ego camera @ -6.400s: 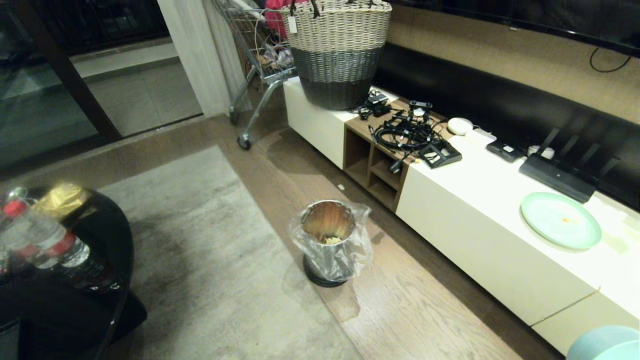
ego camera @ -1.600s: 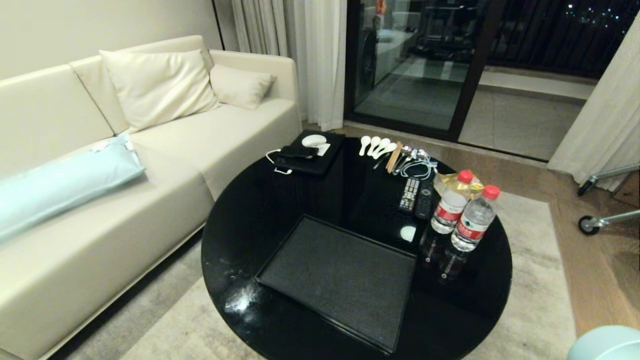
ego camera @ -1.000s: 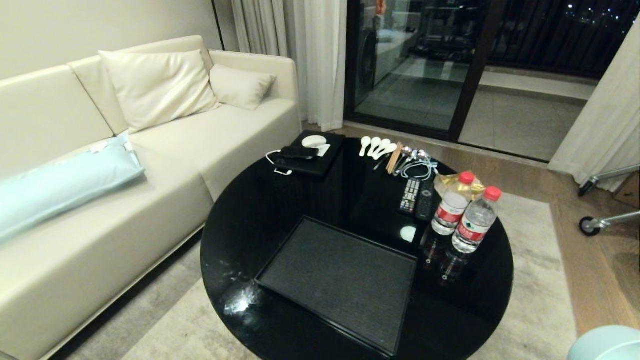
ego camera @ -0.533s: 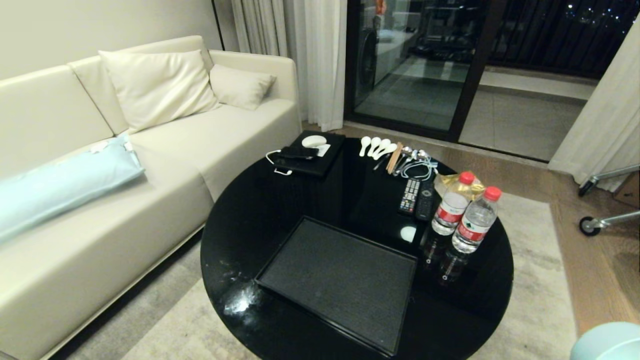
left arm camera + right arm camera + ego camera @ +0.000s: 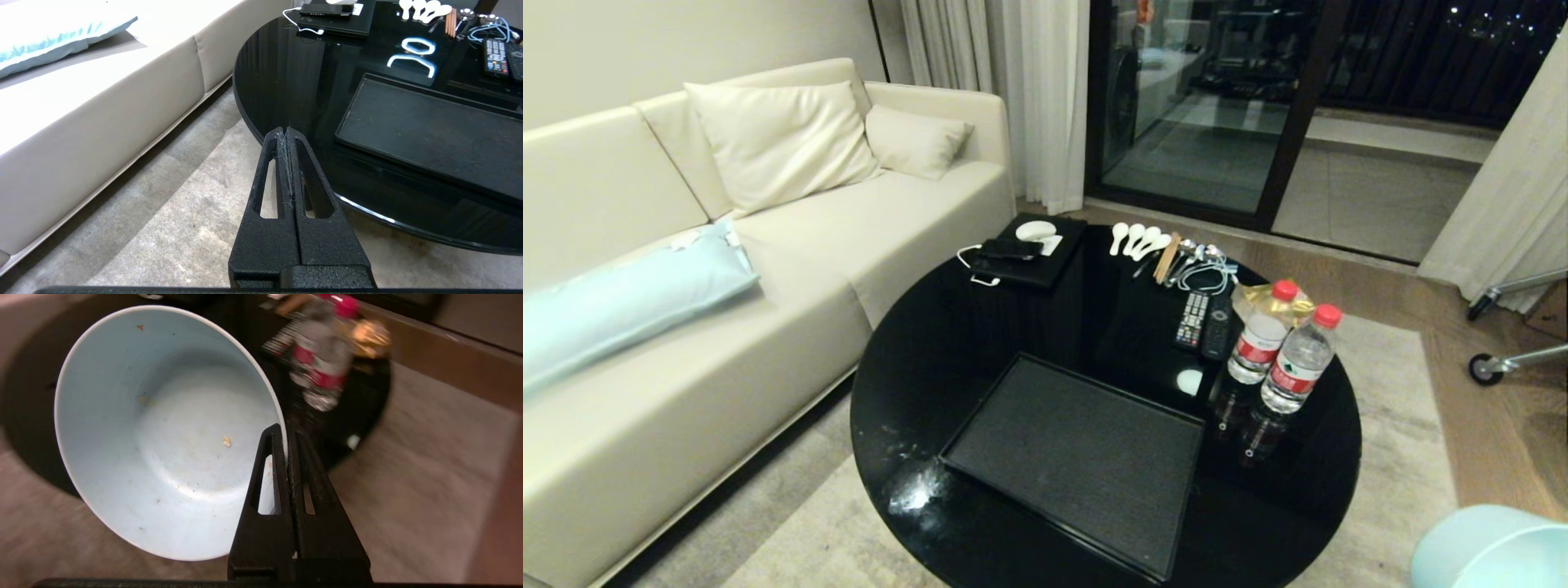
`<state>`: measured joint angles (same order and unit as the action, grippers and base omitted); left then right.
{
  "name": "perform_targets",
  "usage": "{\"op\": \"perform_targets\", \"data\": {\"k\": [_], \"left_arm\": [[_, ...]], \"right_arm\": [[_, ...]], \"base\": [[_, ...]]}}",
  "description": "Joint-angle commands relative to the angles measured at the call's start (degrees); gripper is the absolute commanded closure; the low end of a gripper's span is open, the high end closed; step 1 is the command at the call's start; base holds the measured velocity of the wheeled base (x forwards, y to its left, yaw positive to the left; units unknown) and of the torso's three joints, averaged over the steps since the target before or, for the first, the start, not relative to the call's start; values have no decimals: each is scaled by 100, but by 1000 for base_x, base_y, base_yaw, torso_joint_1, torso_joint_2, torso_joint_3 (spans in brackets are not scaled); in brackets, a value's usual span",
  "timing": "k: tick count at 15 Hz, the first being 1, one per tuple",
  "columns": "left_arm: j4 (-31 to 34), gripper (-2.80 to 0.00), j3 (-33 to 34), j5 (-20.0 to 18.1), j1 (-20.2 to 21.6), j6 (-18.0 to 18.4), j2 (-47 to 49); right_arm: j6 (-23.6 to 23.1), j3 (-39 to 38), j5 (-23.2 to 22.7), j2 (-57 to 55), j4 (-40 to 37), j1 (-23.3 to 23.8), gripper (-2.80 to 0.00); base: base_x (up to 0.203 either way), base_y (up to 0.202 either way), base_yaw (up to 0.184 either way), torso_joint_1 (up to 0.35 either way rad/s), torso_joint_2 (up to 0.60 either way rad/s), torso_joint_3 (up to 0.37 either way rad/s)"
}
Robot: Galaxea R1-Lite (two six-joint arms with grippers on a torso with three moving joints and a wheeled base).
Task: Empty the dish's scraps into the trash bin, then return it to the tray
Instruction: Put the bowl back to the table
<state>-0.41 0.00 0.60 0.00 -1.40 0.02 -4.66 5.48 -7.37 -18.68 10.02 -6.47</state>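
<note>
One pale bowl [image 5: 163,428], nearly clean but for a few crumbs, hangs pinched by its rim in the right gripper [image 5: 287,435] beside the round black table [image 5: 980,343]. Two bottles [image 5: 1282,347] stand just beside the bare tray [image 5: 1078,457]. Only the left wrist view shows the left gripper [image 5: 287,132], closed on nothing above the rug [image 5: 171,228].

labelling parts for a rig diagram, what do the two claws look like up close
Both match: the left claw and right claw are matte black with a rough, grainy surface. Each has two long tapering fingers, each pierced by a narrow slot, widening into a blocky black base. Pale fuzz clings along the inner edges. No cables or markings show.
</note>
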Motion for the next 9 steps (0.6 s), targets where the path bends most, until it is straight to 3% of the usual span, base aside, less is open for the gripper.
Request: {"op": "perform_targets", "data": {"k": [1, 3, 4, 6, 9], "left_arm": [[-2, 0, 0, 2, 0, 0, -2], [-2, 0, 0, 2, 0, -9, -2], [-2, 0, 0, 2, 0, -8, -2], [-2, 0, 0, 2, 0, -3, -2], [-2, 0, 0, 2, 0, 0, -2]], "right_arm": [[-237, 462, -774, -1320, 419, -610, 0], [-899, 860, -2157, -1746, 232, -728, 0], [-1378, 1071, -2562, -1979, -225, -698, 0], [-2058, 1528, -2938, -2599, -1075, -702, 0], [-3026, 2452, -3100, -3845, -2495, -733, 0]], "base": [[0, 0, 0, 0, 0, 0], [0, 0, 0, 0, 0, 0], [0, 0, 0, 0, 0, 0], [0, 0, 0, 0, 0, 0], [0, 0, 0, 0, 0, 0]]}}
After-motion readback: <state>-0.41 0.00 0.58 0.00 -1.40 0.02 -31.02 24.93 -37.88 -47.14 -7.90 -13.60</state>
